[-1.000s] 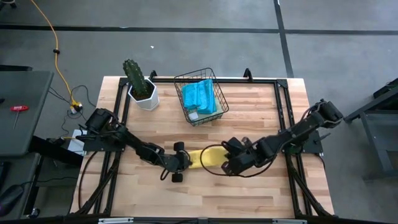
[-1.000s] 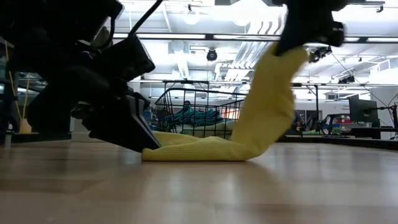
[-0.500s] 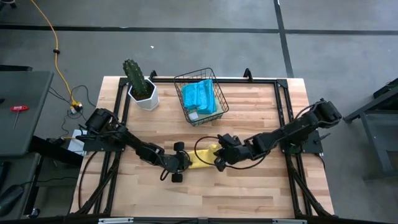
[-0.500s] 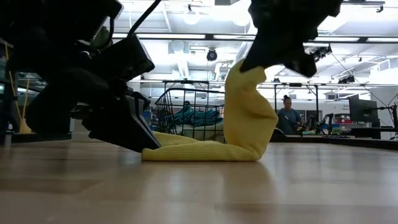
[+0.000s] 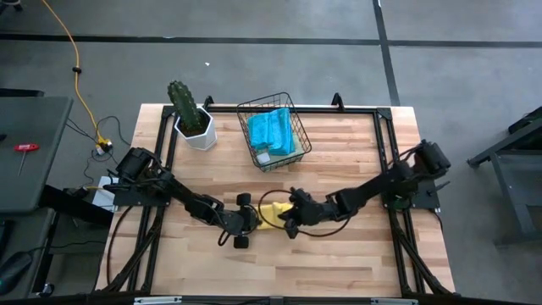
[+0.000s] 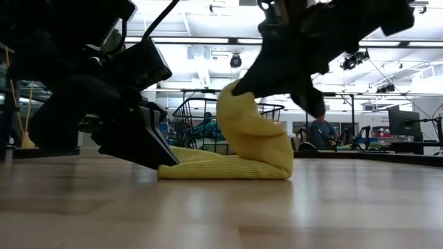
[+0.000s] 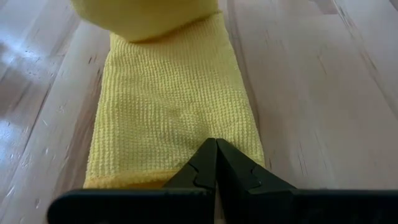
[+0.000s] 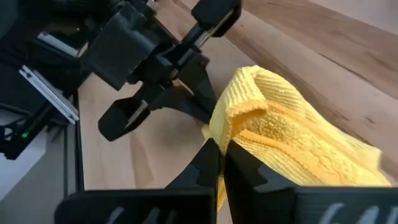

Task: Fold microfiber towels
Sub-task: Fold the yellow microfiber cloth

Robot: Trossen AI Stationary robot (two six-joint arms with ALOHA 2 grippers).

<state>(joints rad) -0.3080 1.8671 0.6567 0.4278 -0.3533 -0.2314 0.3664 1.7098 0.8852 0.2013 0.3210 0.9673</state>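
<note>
A yellow microfiber towel (image 6: 228, 162) lies as a narrow strip on the wooden table at front centre; it also shows in the high view (image 5: 271, 215). My left gripper (image 7: 216, 150) is shut, with its tips on the towel's left end. My right gripper (image 8: 221, 144) is shut on the towel's other end. That end is raised and curled back over the strip toward my left gripper (image 6: 160, 162). Several teal-blue towels (image 5: 273, 129) lie in a black wire basket (image 5: 292, 146). My left gripper presses its shut fingertips down on the towel's left end (image 7: 186, 146), near that short edge. The fingers slant down from the table's left and lie along the strip. That end lies flat on the table. My right gripper pinches the towel's right end (image 8: 233, 115) between its two fingers, at a bunched edge of more than one layer. It holds that end clear of the table (image 6: 232, 93). The cloth curves slack from there down onto the flat part.
The wire basket stands at the far centre, with a potted cactus (image 5: 191, 117) to its left. Bare wood lies in front of and to the right of the towel. In the low view a person (image 6: 320, 130) stands in the room far behind.
My right gripper has moved toward the table's left edge and down, toward my left gripper, carrying the towel's raised end. The towel has gone from standing up at its right end to curling over itself. Its left end has stayed pinned on the table.
</note>
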